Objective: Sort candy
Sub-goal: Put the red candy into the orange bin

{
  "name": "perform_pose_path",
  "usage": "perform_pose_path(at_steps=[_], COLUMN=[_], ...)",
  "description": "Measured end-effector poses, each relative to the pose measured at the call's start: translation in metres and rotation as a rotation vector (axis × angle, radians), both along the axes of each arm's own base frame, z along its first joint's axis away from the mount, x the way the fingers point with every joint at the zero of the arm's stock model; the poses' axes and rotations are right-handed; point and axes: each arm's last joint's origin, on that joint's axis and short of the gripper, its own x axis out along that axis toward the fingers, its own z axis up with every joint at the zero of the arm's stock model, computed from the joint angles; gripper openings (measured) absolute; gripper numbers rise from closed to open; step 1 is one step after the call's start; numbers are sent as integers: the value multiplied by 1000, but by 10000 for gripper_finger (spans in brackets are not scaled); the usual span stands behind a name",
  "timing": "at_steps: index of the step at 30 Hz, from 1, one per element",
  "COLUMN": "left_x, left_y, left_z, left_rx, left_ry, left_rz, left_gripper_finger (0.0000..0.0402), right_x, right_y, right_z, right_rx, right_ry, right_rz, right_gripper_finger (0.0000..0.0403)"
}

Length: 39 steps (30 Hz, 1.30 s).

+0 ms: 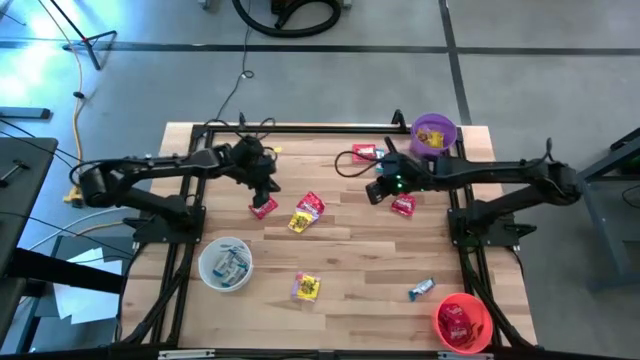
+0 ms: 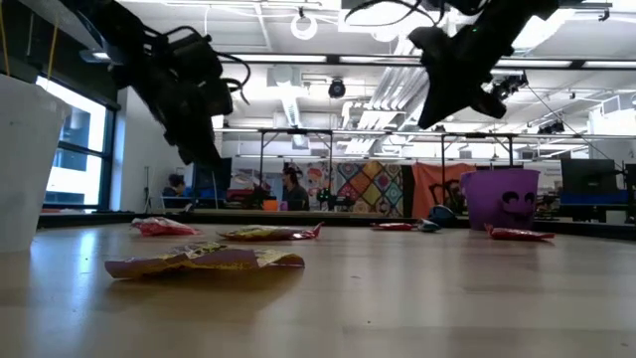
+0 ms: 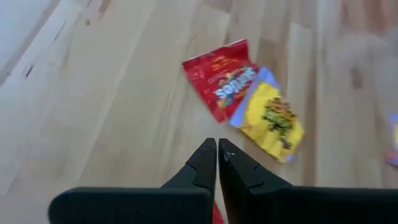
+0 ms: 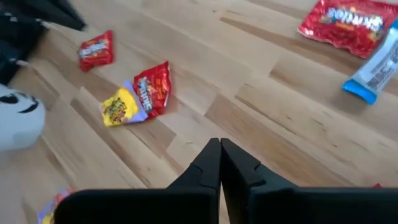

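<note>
Left gripper (image 1: 263, 190) hangs above the table (image 1: 340, 250) with its fingers pressed together, nothing held between them in the left wrist view. A red candy packet (image 1: 263, 207) lies on the wood just beside its tip. Slightly farther out lie a red packet (image 3: 219, 76) and a yellow packet (image 3: 272, 119), touching and partly overlapped.

Right gripper (image 1: 380, 188) is also raised off the table, fingers closed on each other and empty. A red packet (image 1: 403, 205) lies just beside it. Beyond it toward the purple bowl (image 1: 434, 134) lie another red packet (image 4: 346, 22) and a light blue packet (image 4: 375, 65), close together. The purple bowl holds yellow candy.

Well apart from both grippers, near the table's front edge: a yellow packet (image 1: 306, 288), a light blue packet (image 1: 421, 289), a white bowl (image 1: 225, 264) holding pale blue wrappers, and a red bowl (image 1: 463, 322) holding red candy.

In the low view both arms are clear of the table surface, and people show in the room behind it.
</note>
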Motion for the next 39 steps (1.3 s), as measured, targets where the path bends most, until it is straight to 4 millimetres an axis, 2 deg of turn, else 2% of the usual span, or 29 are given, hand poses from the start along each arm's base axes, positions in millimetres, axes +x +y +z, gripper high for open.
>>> perform_pose_path(at_steps=[11, 17, 24, 29, 33, 39], left_x=[29, 58, 94, 114, 119, 116], left_y=[-11, -11, -1, 0, 2, 2], left_z=[-24, -24, -31, -33, -32, -35], left_rx=[-118, -106, -137, -114, -112, -91], left_ry=[42, 66, 184, 193, 196, 252], left_rz=[120, 136, 106, 61, 62, 51], left_gripper_finger=[85, 124, 130, 136, 150, 180], right_x=[-23, -25, -24, -23, -22, -22], right_y=[4, 4, 8, 14, 17, 17], right_z=[4, 8, 8, 8, 8, 9], right_rx=[-69, -89, -91, -92, -108, -114], right_ry=[-65, -97, -102, -102, -101, -104], right_rz=[58, 93, 140, 163, 159, 156], right_gripper_finger=[0, 0, 0, 0, 0, 0])
